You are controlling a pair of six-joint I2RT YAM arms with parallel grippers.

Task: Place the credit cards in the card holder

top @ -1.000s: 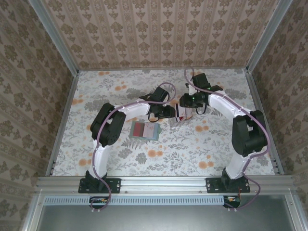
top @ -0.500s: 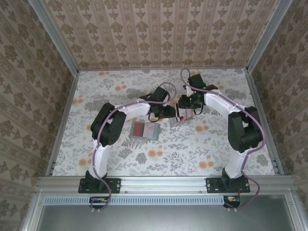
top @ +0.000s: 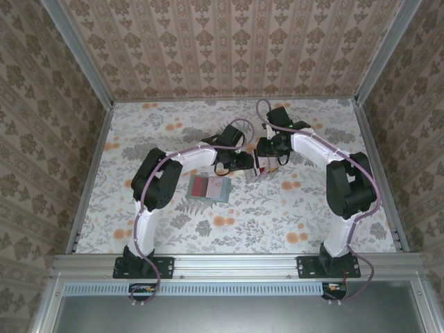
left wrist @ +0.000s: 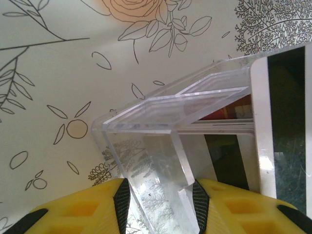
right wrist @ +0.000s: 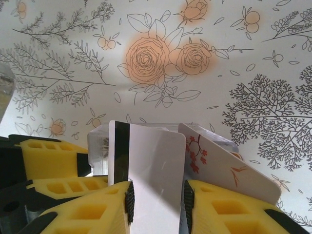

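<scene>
Over the middle of the desk (top: pixel 312 208), a touch toward its far edge, both arms meet at the card holder (top: pixel 262 166), a clear plastic stand. The left gripper (top: pixel 239 164) comes in from the left and the right gripper (top: pixel 267 154) from the far side.

Close in on the left wrist view: the left gripper (left wrist: pixel 158 200) is clamped on the card holder (left wrist: pixel 161 126), its yellow fingers (left wrist: pixel 112 207) pressed against either side of the clear base. Cards stand in the slot, their edges stacked along the right. Whether the holder rests on the desk or hangs just above it, the pictures do not tell.

On the right wrist view, the right gripper (right wrist: pixel 157 197) is open around a white card (right wrist: pixel 151 156) with a black stripe down its left side, upright between the pads. Just behind it leans a blossom card (right wrist: pixel 214 165), tilted to the right, with the clear holder (right wrist: pixel 100 146) showing at the left.

Near the desk's centre, left of the holder and apart from both grippers, loose cards (top: pixel 210 187) lie flat, red and pale pink.
</scene>
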